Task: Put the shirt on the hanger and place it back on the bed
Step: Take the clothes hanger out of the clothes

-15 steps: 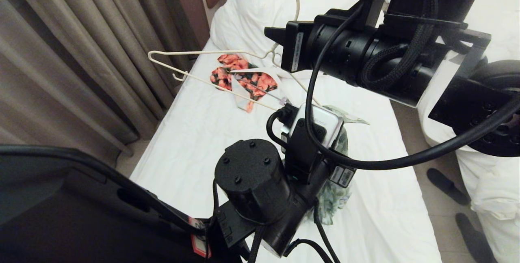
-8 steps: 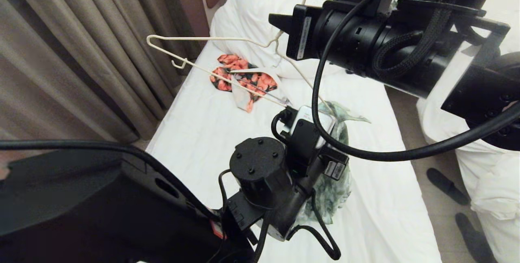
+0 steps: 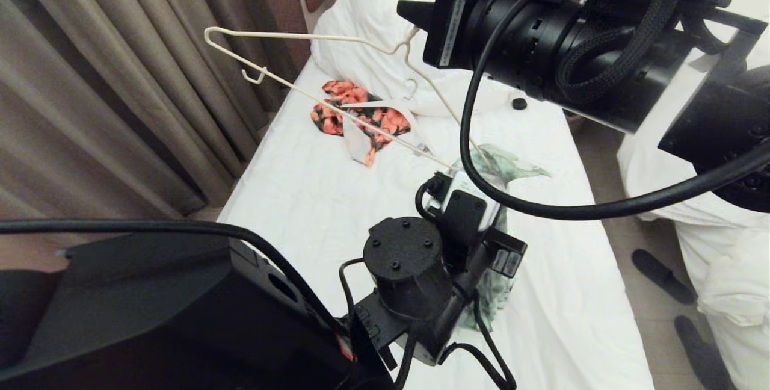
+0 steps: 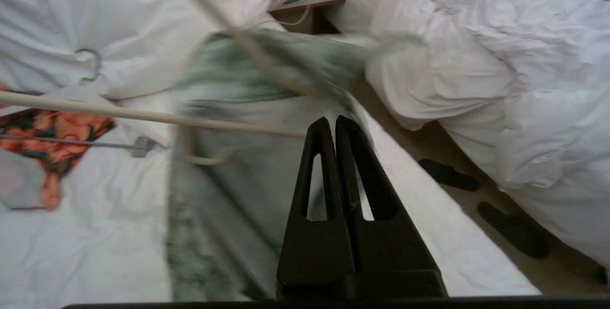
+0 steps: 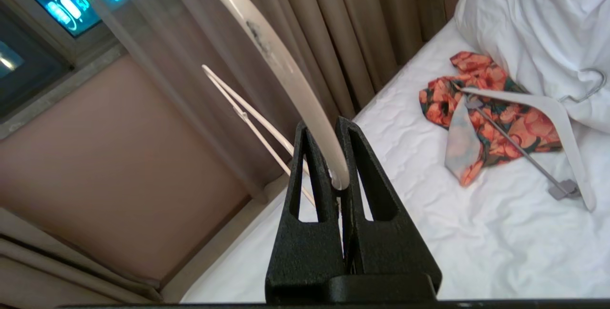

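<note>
**Clearance over the bed**

Open white sheet of the bed [image 3: 301, 197] along the curtain side, unobstructed. Toward the pillows: orange-red floral garment [image 3: 361, 116] under a wide flat white hanger [image 5: 548, 108]. Mid-air: thin cream wire hanger [image 3: 289, 86] spanning above. Centre: green-and-white floral shirt [image 3: 511, 170].

Glossy, seemingly plastic hanger [image 5: 267, 46]; soft cloth shirt [image 4: 267, 75]; smooth cotton-like bed [image 3: 313, 197] sheet.
</note>
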`<state>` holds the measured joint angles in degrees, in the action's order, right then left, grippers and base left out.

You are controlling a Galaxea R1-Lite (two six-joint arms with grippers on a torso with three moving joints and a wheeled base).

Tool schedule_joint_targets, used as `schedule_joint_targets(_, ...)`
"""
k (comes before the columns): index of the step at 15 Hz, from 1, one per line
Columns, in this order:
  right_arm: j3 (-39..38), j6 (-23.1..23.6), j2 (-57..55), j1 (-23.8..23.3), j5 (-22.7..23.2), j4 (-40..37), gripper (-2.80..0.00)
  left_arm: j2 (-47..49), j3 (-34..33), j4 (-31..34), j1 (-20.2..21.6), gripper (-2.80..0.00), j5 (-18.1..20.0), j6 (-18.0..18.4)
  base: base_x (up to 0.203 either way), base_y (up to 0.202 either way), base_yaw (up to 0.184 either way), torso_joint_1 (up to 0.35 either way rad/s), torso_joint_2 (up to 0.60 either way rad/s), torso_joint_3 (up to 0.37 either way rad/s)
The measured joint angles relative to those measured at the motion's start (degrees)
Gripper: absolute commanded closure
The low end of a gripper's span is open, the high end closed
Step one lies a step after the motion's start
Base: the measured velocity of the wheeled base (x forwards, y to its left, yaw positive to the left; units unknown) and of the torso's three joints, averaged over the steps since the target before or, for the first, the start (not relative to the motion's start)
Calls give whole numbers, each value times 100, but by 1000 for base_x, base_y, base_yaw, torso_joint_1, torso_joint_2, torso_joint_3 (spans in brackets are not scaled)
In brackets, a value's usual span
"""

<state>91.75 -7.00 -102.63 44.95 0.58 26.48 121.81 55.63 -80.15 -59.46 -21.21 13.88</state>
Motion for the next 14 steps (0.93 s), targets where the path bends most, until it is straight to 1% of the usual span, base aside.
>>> schedule_joint_targets(3,163,-304,-51,45,-97,-7,0,92,-9,-88,-125,0,-6,-186,0,0,0,0,0,0)
schedule_joint_targets(4,183,-365,-65,50,-149,-7,0,110,-1,-91,-145,0,-4,-198,0,0,0,0,0,0)
schedule_joint_targets(7,202,-374,-65,15,-201,-9,0,134,2,-86,-92,0,10,-191,0,0,0,0,0,0)
schedule_joint_targets(10,203,-386,91,-177,-201,-20,0,137,-34,41,-8,0,18,-168,0,0,0,0,0,0)
schedule_joint_targets(12,-38,-396,276,-263,-193,-33,0,193,12,57,96,0,22,-165,0,0,0,0,0,0)
schedule_joint_targets(14,-395,-385,474,-359,-201,-256,0,260,113,52,192,0,20,-164,0,0,0,0,0,0)
